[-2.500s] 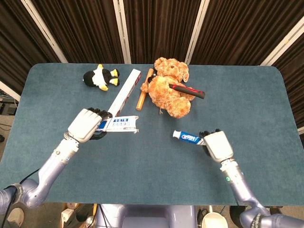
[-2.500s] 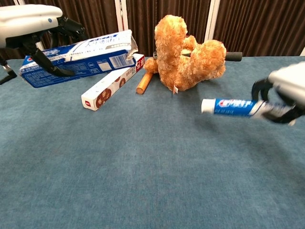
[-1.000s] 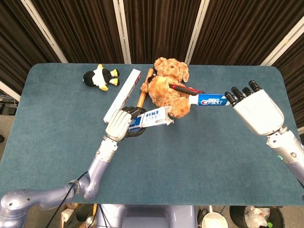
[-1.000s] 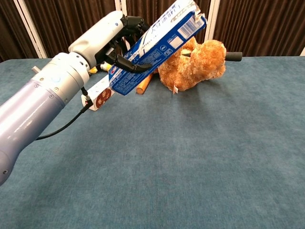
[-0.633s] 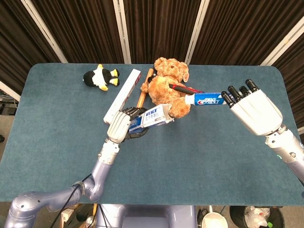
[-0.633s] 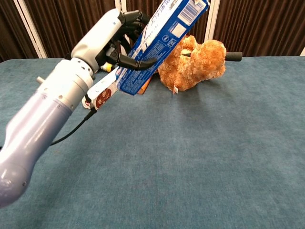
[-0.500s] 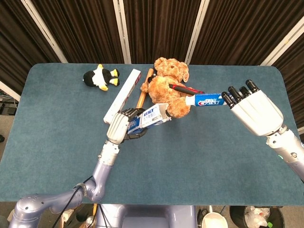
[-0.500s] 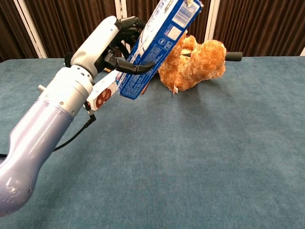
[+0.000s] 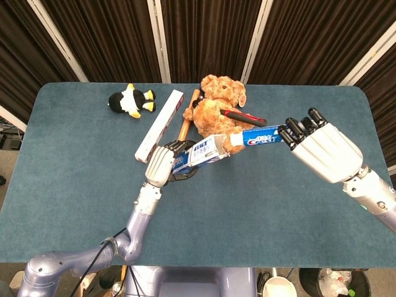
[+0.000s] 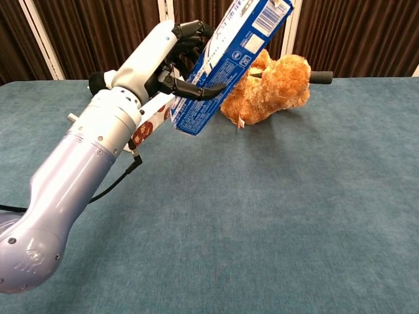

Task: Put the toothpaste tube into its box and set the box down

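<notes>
Cardboard box (image 10: 226, 65): light, crushable; your left hand (image 10: 171, 60) grips its lower half, mouth tilted toward 2 o'clock.
Tube (image 9: 260, 137): soft, slippery; your right hand (image 9: 315, 150) pinches its tail, cap at the mouth.

Teal table (image 9: 93, 179): teddy bear (image 9: 216, 111), penguin (image 9: 131, 101)

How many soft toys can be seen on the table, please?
2. A brown teddy bear lies at the far middle of the table, and a small black-and-white penguin lies to its left. None other shows.
</notes>
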Robot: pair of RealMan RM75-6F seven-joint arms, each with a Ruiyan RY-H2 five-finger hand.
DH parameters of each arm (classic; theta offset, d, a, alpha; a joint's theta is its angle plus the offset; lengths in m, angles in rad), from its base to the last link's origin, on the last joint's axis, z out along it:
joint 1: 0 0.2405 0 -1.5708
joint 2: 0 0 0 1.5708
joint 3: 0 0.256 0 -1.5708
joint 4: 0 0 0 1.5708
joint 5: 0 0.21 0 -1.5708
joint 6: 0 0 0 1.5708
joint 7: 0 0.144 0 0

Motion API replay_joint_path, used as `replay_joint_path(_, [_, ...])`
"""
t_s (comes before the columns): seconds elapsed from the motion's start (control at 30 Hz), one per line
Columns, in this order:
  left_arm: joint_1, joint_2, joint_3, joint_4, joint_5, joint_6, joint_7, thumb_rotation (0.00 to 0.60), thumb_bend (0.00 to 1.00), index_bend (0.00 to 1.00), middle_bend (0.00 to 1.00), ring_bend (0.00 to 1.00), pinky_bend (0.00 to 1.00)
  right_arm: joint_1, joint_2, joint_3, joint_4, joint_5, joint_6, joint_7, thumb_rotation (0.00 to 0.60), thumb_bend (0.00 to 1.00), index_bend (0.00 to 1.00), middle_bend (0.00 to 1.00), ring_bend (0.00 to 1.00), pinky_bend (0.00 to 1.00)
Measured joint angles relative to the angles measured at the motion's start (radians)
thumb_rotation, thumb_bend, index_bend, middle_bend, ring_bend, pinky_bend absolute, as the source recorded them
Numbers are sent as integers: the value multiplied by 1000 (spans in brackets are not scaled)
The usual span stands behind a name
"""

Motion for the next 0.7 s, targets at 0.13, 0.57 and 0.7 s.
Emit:
replay_joint_path(0.13, [-6,0,-2,-13,1,-2,9,600,368,309,455,413,498,11,0,3,-11,-7,-6,-9,600,392,662,732,688,522])
replay_joint_path(0.57, [-10,5,-1,-41,7,3,17,600,368,308,453,413,499,35,-8,-5,-12,-40,-35,-47,600,393,662,732,688,522])
replay_joint_path(0.7, [-12,10,-2,-45,10,3,18,600,367,308,452,412,499,38,-12,-8,-4,-46,-38,-53,600,393,662,732,688,522])
